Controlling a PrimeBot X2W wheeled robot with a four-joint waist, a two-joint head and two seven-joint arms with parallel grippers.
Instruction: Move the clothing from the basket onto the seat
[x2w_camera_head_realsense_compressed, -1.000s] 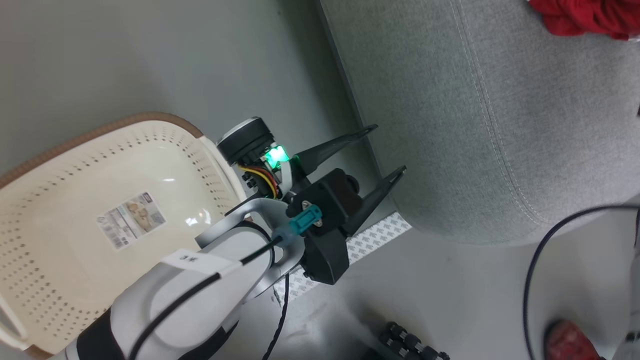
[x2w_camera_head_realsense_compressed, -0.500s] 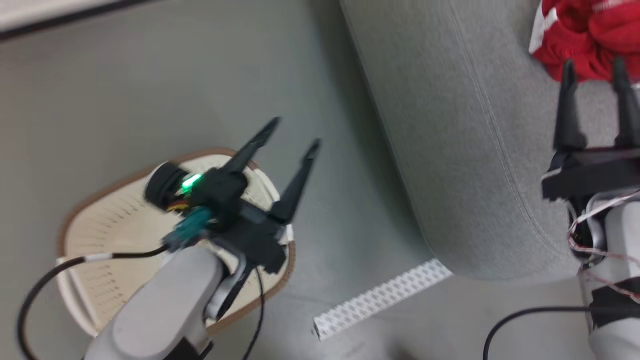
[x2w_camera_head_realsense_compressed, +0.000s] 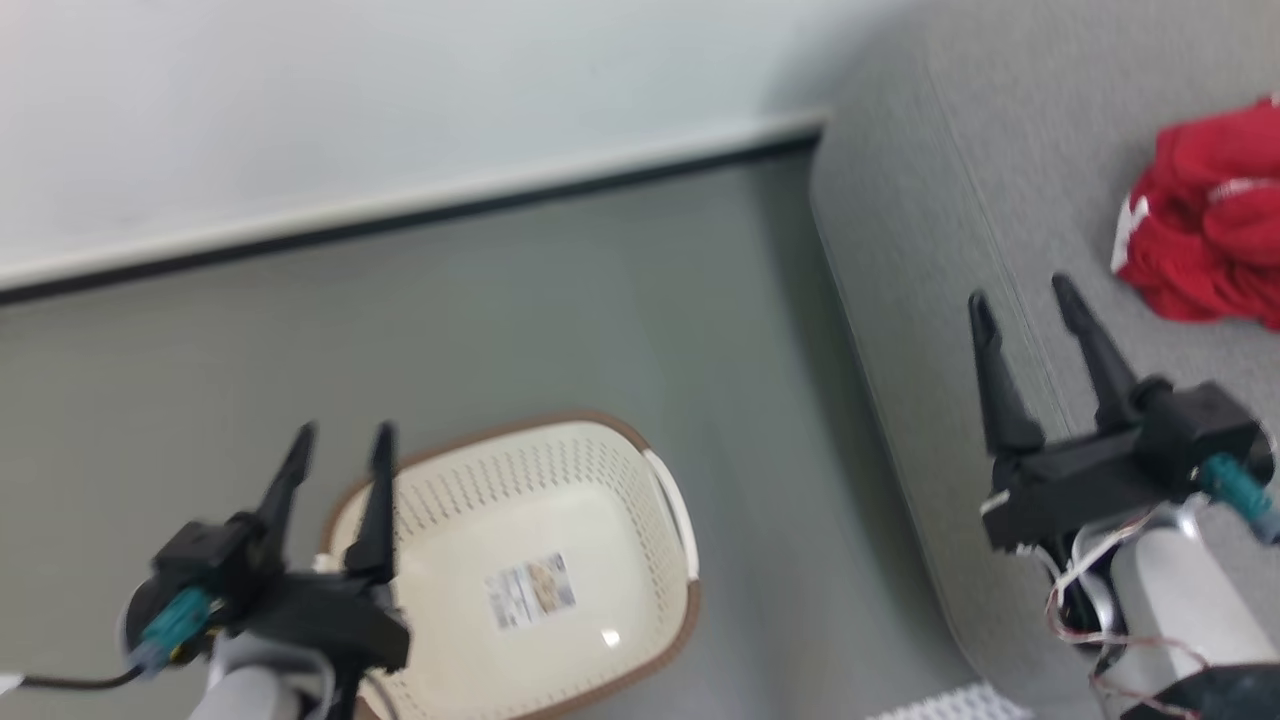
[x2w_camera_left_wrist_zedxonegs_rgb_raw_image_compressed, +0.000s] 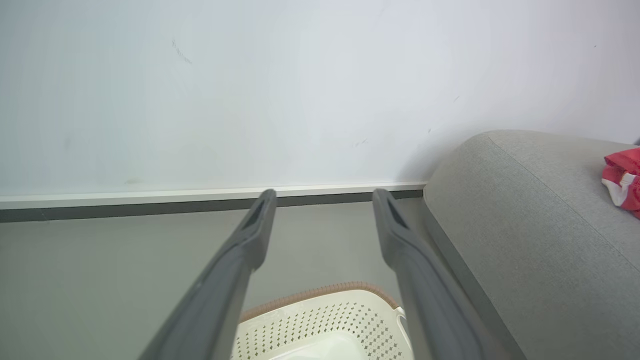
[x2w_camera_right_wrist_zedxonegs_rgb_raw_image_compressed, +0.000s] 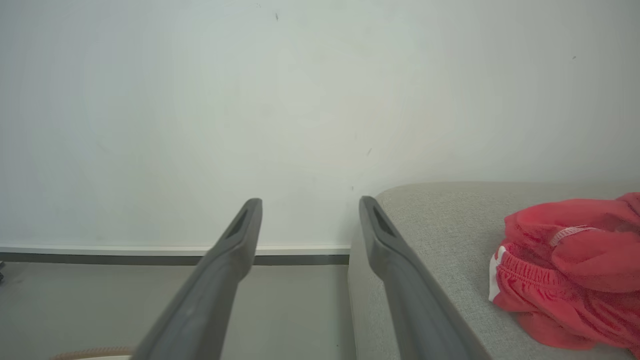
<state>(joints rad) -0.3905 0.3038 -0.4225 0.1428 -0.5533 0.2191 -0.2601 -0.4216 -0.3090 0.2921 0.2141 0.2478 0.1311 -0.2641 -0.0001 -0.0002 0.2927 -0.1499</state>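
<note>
Left end effector (x2w_camera_head_realsense_compressed: 344, 435) sits low at the left of the head view, its two dark fingers spread apart and grasping nothing. Its right finger's shaft overlaps the left rim of the basket (x2w_camera_head_realsense_compressed: 600, 480). Right end effector (x2w_camera_head_realsense_compressed: 1020, 292) sits low at the right, fingers likewise released and bare, hovering over the near part of the seat (x2w_camera_head_realsense_compressed: 930, 230).

Just beyond the left fingers, the cream basket with its brown rim stands upright on the grey floor (x2w_camera_head_realsense_compressed: 550, 300), a paper label (x2w_camera_head_realsense_compressed: 530, 590) flat on its bottom. A white patterned strip (x2w_camera_head_realsense_compressed: 950, 705) lies on the floor by the seat's near corner.

Further right, the red clothing (x2w_camera_head_realsense_compressed: 1210, 240) lies crumpled in a heap on the seat, white trim showing, apart from the right fingers. Beyond everything, a dark baseboard (x2w_camera_head_realsense_compressed: 400, 222) meets a pale wall (x2w_camera_head_realsense_compressed: 400, 100).
</note>
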